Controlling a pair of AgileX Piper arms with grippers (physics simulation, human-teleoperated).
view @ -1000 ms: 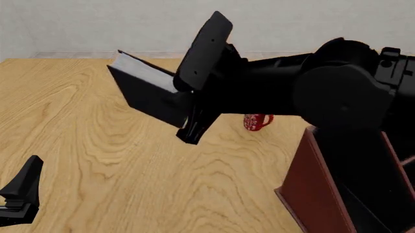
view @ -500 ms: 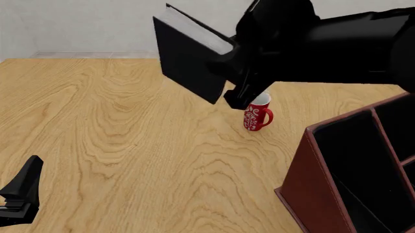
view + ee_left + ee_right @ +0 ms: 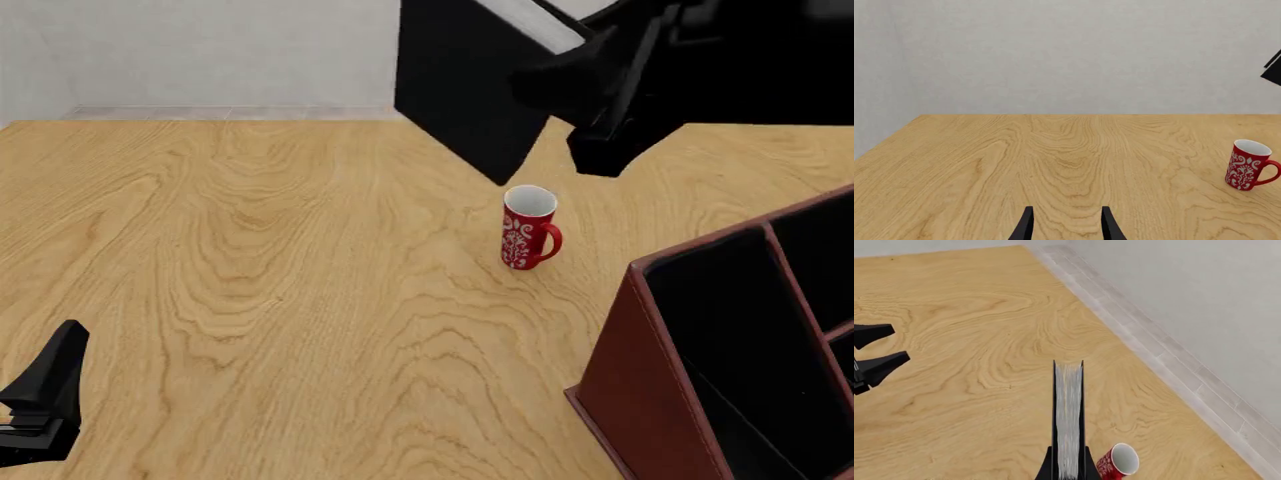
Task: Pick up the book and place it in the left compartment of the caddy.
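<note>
- Your book (image 3: 461, 80) is thick, black-covered, with a grey-white page edge, tilted in the air above the mug (image 3: 529, 228).
- Your right gripper (image 3: 603, 95) is clamped on it at its caddy-side edge.
- The caddy (image 3: 641, 370) sits beside the mug.
- Your left gripper (image 3: 1066, 227) hangs narrowly parted, holding nothing, over the desk (image 3: 240, 280).

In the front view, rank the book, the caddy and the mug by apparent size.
1. Book and caddy: both cropped, the raised book nearer the camera, so unranked.
2. Red mug: clearly smallest.
</note>
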